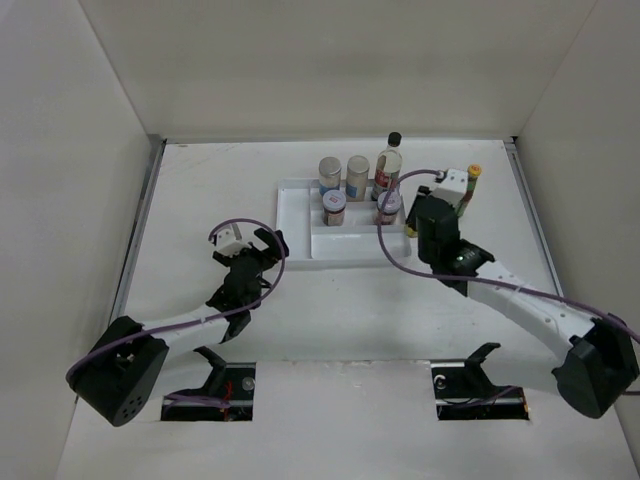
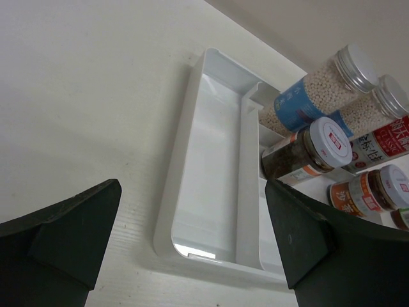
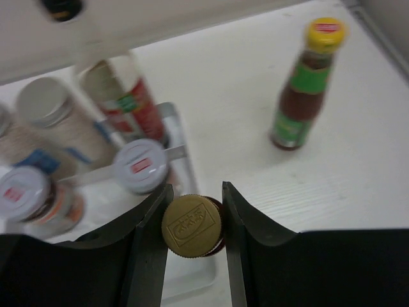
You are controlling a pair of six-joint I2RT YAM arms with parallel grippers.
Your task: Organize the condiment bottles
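right gripper [image 3: 192, 208]: jaws narrowed to a cap's width, pads pressed on both sides of the small gold-capped bottle [image 3: 192, 225]. the bottle is upright over the near right corner of the white divided tray [image 1: 345, 242]; whether its base rests there cannot be told. just beside the left finger, inside the tray: white-lidded jar [image 3: 140, 165]. further left: second white-lidded jar [image 3: 25, 192]. behind these: grey-lidded shaker [image 3: 45, 109], second shaker [image 1: 330, 175], and tall red-label bottle [image 3: 131, 96] with black cap, all upright and close together, crowding the tray's right half. yellow-capped red-green bottle [image 3: 308, 83]: upright on the table [image 3: 255, 160], outside the tray, well apart to the right, near the side wall [image 1: 580, 150]. left gripper [image 2: 192, 192]: jaws spread wide, gripping nothing, apart from every bottle, low over the table just short of the tray's left end. it faces the tray's long left compartment, with the shakers and jars beyond the divider. table surface runs on from the tray's left rim to the left wall.
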